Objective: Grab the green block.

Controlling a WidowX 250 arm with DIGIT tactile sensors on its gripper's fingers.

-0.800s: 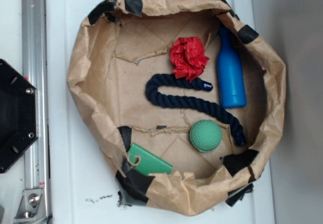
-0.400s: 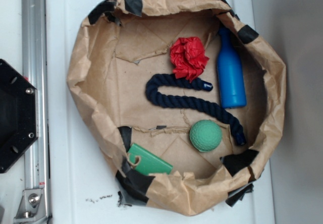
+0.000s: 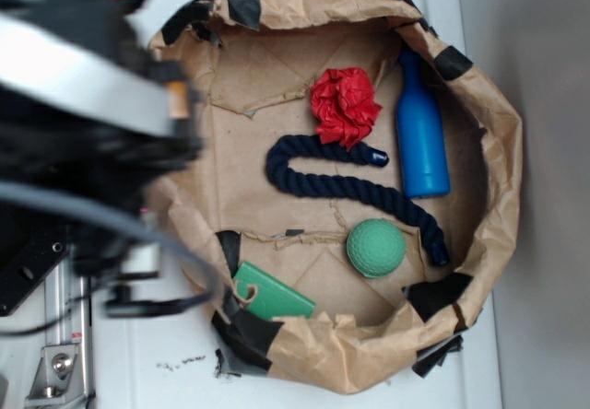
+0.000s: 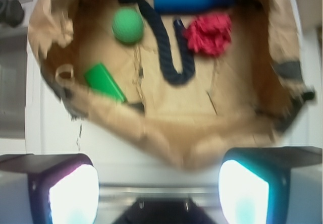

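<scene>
Brown paper forms a crumpled bowl (image 3: 498, 133), patched with black tape, on a white table (image 3: 120, 354). In the exterior view the green block (image 3: 274, 295) lies flat at the bowl's lower left, against the paper wall and a taped corner. The ball (image 3: 376, 248) sits to its right, well apart. A dark rope (image 3: 341, 186) snakes across the middle, with a red wad (image 3: 345, 105) touching its upper bend and a blue bottle (image 3: 421, 137) lying just right of the wad. The blurred arm (image 3: 83, 123) fills the upper left, outside the bowl.

In the wrist view the gripper (image 4: 159, 193) hangs above the white table, short of the bowl's rim, its fingers (image 4: 73, 193) spread wide apart with nothing between them. The block (image 4: 104, 82) lies inside the bowl at left, the ball (image 4: 127, 25) beyond it.
</scene>
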